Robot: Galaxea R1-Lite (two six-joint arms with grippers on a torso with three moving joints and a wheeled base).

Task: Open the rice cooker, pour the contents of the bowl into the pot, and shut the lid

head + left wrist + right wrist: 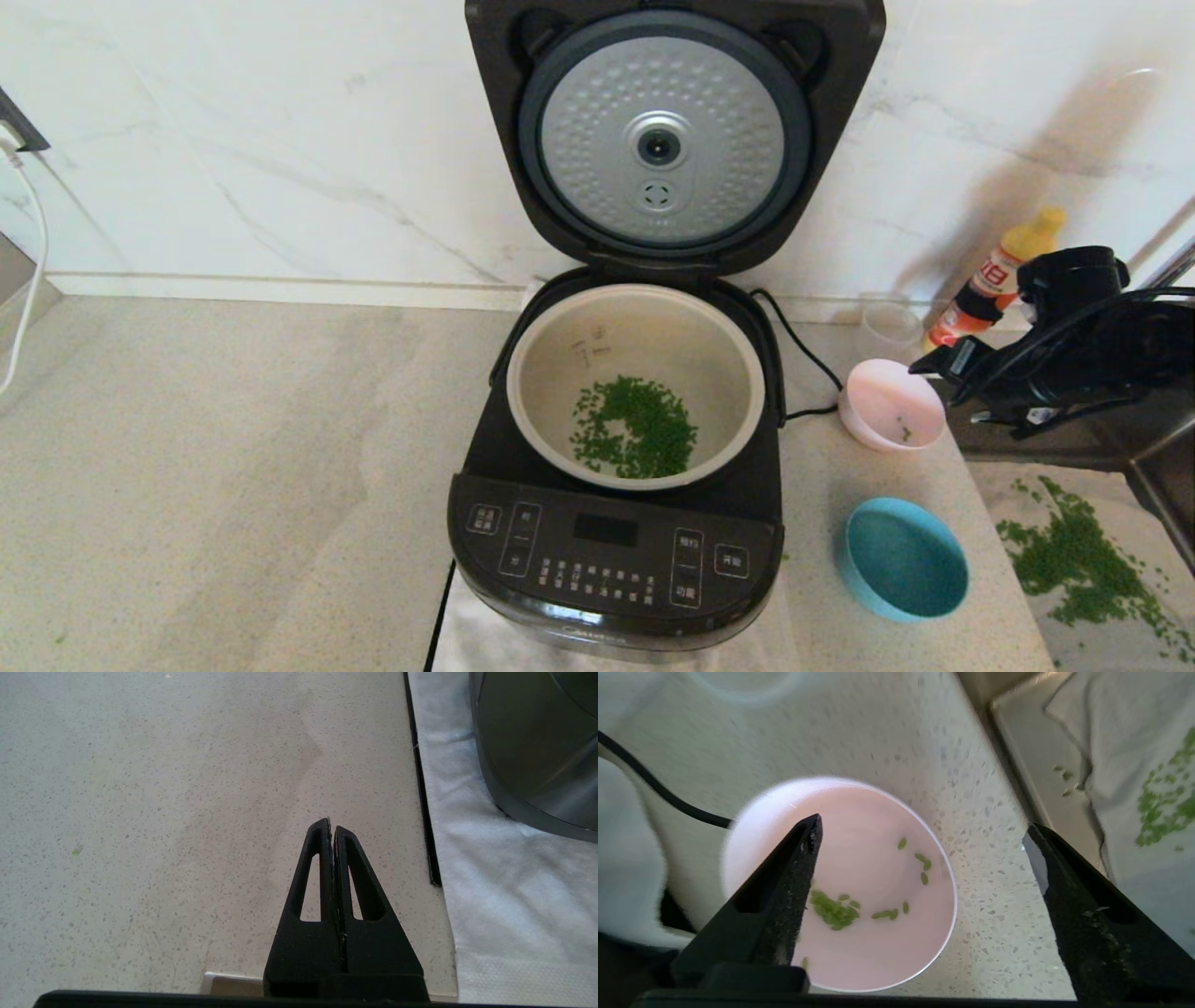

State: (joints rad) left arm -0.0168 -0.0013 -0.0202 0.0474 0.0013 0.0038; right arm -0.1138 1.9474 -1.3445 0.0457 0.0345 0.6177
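Note:
The black rice cooker (616, 551) stands open, its lid (663, 140) upright with the dimpled silver underside facing me. A heap of green grains (635, 429) lies in the cream pot (635, 322). The pink bowl (892, 401) sits upright on the counter right of the cooker, holding only a few green bits (833, 910). My right gripper (923, 826) hovers open over the bowl (868, 942), one finger above its inside and the other beyond its rim, touching nothing. My left gripper (332, 826) is shut and empty above the counter, left of the cooker's base (537, 742).
A blue bowl (901, 560) sits in front of the pink one. A yellow-capped bottle (994, 275) and a clear cup (892, 322) stand by the wall. The power cord (803, 355) runs behind the bowl. A sink (1158, 495) and scattered green bits (1083, 560) lie to the right.

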